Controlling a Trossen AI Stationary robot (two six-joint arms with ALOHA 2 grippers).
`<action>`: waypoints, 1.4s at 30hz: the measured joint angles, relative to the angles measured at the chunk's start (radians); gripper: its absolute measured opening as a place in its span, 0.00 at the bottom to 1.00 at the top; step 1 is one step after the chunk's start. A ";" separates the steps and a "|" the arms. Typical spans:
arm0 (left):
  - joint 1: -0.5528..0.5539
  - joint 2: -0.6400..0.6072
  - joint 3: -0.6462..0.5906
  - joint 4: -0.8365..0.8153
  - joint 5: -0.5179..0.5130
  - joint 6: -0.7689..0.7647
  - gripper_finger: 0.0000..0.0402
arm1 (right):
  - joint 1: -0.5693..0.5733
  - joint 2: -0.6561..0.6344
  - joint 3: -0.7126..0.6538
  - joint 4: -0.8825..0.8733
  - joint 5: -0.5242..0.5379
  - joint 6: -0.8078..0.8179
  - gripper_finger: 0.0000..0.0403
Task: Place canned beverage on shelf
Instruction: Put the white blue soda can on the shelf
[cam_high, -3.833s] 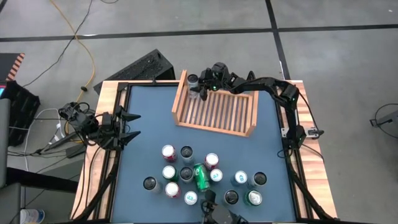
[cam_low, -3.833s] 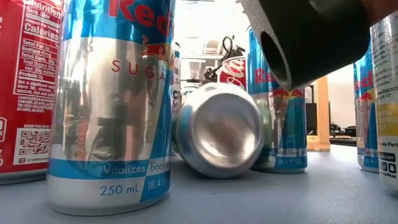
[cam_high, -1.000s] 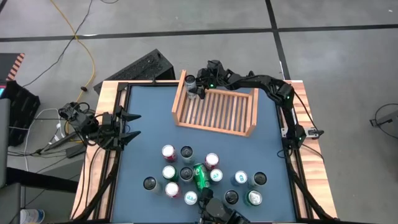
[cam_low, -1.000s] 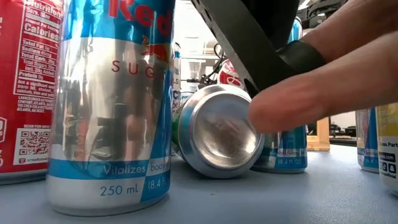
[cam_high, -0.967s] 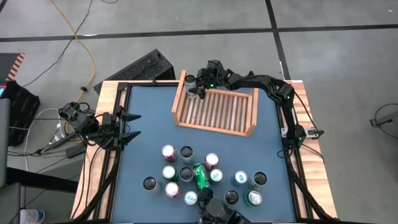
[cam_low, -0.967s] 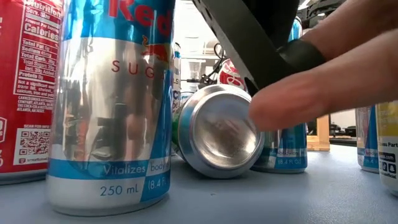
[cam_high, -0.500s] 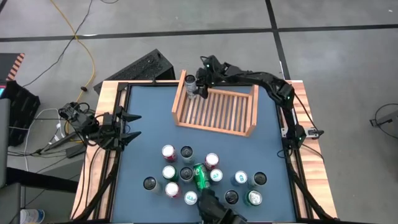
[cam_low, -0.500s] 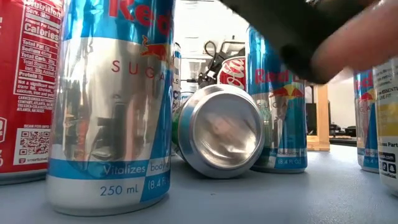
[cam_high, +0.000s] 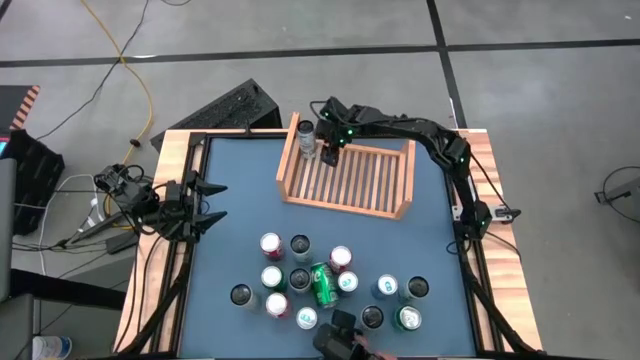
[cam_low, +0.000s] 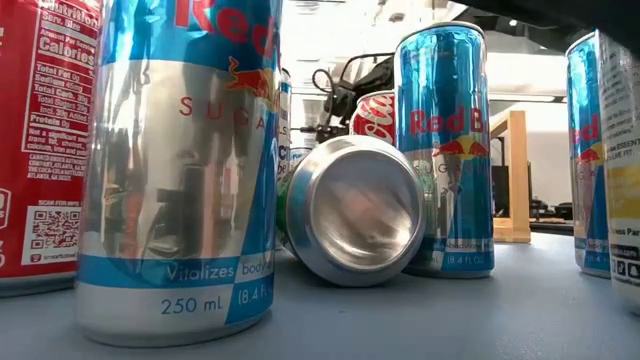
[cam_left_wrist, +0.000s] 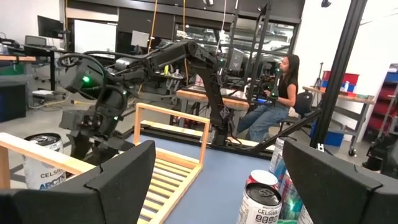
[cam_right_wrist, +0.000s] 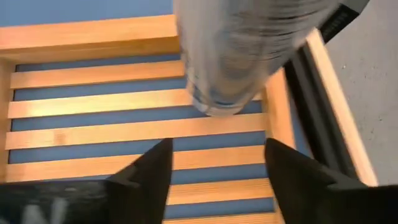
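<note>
i have the right tool (cam_high: 331, 150) over the far left corner of the shelf (cam_high: 349, 205), just beside the silver can (cam_high: 307, 140) that stands upright in that corner. in the right wrist view the can (cam_right_wrist: 249, 53) sits ahead of the fingers (cam_right_wrist: 149, 171), clear of them, with the shelf slats (cam_right_wrist: 93, 130) showing between. the jaws are parted and grip nothing; how wide they stand i cannot say more closely.

the shelf lies on the far half of the blue desk (cam_high: 240, 210), its higher walls at the left and right ends and its low rims along the back and near sides. only that one can is in it.

my left tool (cam_high: 205, 205) waits at the left edge of the desk, jaws spread wide and empty. from the left wrist view i see the right arm (cam_left_wrist: 155, 62) bent down over the shelf (cam_left_wrist: 168, 134), the silver can (cam_left_wrist: 42, 160) at its corner, and a person (cam_left_wrist: 277, 93) seated at a bench in the room beyond.

the rest of the cans stand bunched on the near half of the desk, well apart from the shelf. a green can (cam_high: 323, 283) lies on its side among them; in the low view its end (cam_low: 350, 210) faces the camera between a tall silver-and-blue can (cam_low: 180, 170) and another blue can (cam_low: 445, 150), with a red can (cam_low: 35, 140) at the edge.
</note>
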 joint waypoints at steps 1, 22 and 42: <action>0.000 0.000 0.000 0.000 0.000 -0.001 0.85 | 0.005 0.001 0.000 0.004 0.004 0.012 0.49; 0.000 0.000 0.000 -0.001 0.000 0.001 0.85 | 0.013 0.001 0.000 0.087 -0.014 0.080 0.04; 0.000 0.000 0.000 -0.001 -0.001 0.001 0.85 | 0.019 0.001 -0.082 0.183 -0.033 0.112 0.01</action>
